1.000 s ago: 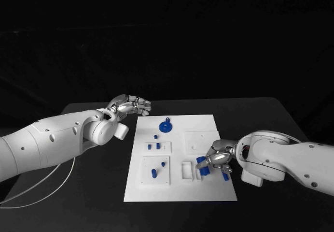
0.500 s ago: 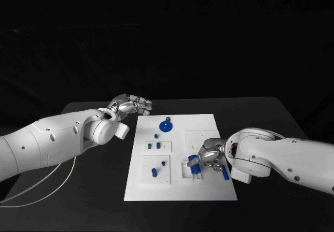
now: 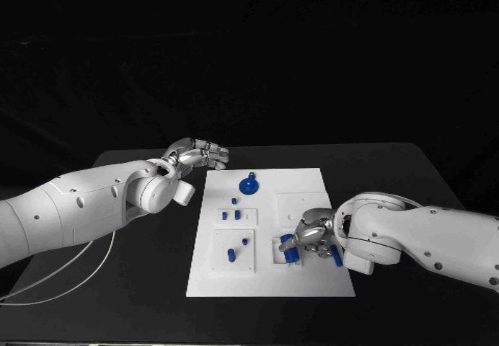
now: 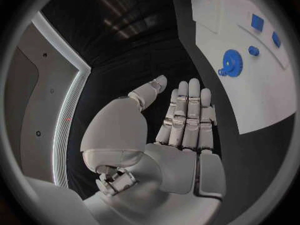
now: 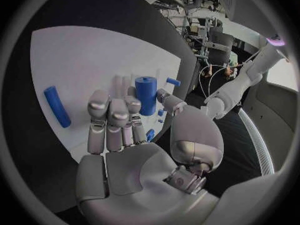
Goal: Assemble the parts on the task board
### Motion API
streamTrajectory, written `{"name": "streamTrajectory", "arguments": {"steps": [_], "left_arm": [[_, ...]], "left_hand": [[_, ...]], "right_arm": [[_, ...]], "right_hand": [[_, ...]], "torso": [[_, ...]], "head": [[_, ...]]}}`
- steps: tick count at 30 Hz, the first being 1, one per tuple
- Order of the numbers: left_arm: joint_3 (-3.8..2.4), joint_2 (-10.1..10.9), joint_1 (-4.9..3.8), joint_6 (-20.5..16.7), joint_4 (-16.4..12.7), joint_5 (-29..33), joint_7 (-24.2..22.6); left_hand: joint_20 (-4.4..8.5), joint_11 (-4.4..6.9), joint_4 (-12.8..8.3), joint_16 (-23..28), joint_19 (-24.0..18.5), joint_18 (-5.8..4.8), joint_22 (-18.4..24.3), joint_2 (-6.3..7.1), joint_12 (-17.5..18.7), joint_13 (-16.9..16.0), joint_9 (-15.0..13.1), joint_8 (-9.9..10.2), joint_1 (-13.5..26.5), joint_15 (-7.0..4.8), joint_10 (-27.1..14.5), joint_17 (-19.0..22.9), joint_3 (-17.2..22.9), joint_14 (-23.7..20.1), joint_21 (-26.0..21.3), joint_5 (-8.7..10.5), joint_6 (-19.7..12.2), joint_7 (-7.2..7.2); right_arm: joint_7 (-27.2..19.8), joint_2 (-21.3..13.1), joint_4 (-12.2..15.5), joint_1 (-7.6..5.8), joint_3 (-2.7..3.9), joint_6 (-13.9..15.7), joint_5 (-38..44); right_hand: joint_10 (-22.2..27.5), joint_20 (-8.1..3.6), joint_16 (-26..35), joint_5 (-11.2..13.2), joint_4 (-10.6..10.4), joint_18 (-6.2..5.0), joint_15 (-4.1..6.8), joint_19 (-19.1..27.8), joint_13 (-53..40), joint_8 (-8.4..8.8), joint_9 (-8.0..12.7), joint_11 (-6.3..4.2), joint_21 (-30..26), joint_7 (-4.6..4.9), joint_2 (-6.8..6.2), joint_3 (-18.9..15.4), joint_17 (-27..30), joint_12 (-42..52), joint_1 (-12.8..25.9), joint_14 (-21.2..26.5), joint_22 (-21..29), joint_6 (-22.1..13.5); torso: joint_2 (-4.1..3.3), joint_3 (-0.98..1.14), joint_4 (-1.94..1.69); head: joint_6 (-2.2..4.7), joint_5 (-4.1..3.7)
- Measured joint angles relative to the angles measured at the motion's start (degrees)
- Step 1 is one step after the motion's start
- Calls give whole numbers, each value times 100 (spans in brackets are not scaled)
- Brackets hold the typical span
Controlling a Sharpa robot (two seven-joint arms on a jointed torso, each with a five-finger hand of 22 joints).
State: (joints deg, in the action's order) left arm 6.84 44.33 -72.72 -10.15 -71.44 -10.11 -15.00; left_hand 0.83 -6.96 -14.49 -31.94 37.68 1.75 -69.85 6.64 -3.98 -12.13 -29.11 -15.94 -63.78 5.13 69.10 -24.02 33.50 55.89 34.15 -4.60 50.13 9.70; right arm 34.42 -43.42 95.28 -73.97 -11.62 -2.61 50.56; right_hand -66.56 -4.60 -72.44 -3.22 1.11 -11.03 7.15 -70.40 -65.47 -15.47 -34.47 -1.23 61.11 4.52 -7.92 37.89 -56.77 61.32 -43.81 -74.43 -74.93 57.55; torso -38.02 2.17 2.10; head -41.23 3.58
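Right hand [image 3: 308, 241], silver and glossy, is down over the near right part of the task board [image 3: 312, 288], its fingers [image 5: 112, 116] curled around a stubby blue cylinder [image 5: 145, 95] with a flat top. In the head view that part sits above a recessed white slot on the board. Just beside the hand, a slim blue rod [image 3: 337, 259] lies flat on the plate.

Left hand [image 3: 195, 156] hovers off the board's far left corner over the bench [image 3: 135, 288], fingers [image 4: 187, 115] held straight and close together, thumb apart, nothing in them.

The board is a flat matte white rectangle with raised square panels. Near its far edge, a round blue toothed gear [image 3: 249, 187] with a small tab. Further in, two small blue blocks [image 3: 231, 215] side by side on a panel, and nearer, a short blue peg [image 3: 231, 254] standing in a square plate.

The bench is matte black, the backdrop behind it dark. No readable writing or markings anywhere.
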Motion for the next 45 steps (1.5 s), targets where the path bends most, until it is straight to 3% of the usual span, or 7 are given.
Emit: {"name": "streamTrajectory", "arguments": {"steps": [10,14,19,22,31,39,45], "left_arm": [[0,-1,0,4,0,0,2],[0,-4,0,6,3,0,3],[0,-4,0,8,5,0,4],[0,-3,0,9,5,0,5],[0,-3,0,15,5,1,10],[0,-4,0,20,6,1,13],[0,0,0,22,11,1,15]], "left_hand": [[0,0,0,22,0,0,-4,0,0,0,0,0,0,0,0,-6,0,0,0,0,0,0],[0,0,16,22,0,0,-5,0,0,0,-1,0,0,0,0,-11,16,0,0,0,0,0],[0,0,16,22,0,0,-5,0,0,0,-1,0,0,0,0,-11,16,0,0,0,0,0],[0,0,16,22,0,0,-5,0,0,0,-1,0,0,0,0,-17,16,0,0,0,0,0],[0,0,31,22,0,0,-10,0,0,0,-1,0,0,0,0,-22,0,0,0,0,0,0],[0,0,31,22,0,0,-10,0,0,0,4,0,0,0,0,-27,0,0,0,0,0,0],[0,0,31,22,0,0,-12,-20,0,0,4,0,20,0,0,-31,0,0,0,0,0,0]], "right_arm": [[4,55,-22,25,3,-7,19],[-4,68,-28,42,3,-1,19],[-12,76,-43,46,3,12,18],[-15,83,-51,46,3,12,17],[-26,80,-50,55,7,39,17],[-98,9,2,69,1,78,48],[-312,-154,132,78,-4,37,99]], "right_hand": [[0,1,0,1,0,0,-1,0,6,-16,1,0,0,0,-23,0,1,-15,22,-1,1,3],[0,1,0,1,0,0,-1,-1,6,5,7,0,0,7,-85,0,-6,-15,85,-1,1,25],[-1,1,22,18,-130,0,-2,-1,6,18,13,0,0,13,-293,-52,-12,-16,292,-1,1,57],[-1,0,22,17,-174,-1,-2,0,4,18,13,0,0,12,-297,-304,-27,-21,520,-2,1,59],[53,-57,88,17,318,0,23,138,-17,63,-19,-10,0,57,-119,-1174,-52,-60,738,44,2,15],[54,-72,111,17,489,1,19,155,-17,95,-17,-10,-33,55,18,-1343,-61,-60,674,47,2,13],[54,-76,112,16,874,0,18,177,-23,83,-31,-10,-33,52,105,-1326,-71,-82,369,49,2,9]], "torso": [[1,2,3],[1,2,4],[1,1,2],[1,1,2],[1,0,3],[1,0,4],[2,2,4]], "head": [[-4,12],[-10,23],[-20,33],[-23,40],[-31,54],[-32,60],[-17,61]]}}
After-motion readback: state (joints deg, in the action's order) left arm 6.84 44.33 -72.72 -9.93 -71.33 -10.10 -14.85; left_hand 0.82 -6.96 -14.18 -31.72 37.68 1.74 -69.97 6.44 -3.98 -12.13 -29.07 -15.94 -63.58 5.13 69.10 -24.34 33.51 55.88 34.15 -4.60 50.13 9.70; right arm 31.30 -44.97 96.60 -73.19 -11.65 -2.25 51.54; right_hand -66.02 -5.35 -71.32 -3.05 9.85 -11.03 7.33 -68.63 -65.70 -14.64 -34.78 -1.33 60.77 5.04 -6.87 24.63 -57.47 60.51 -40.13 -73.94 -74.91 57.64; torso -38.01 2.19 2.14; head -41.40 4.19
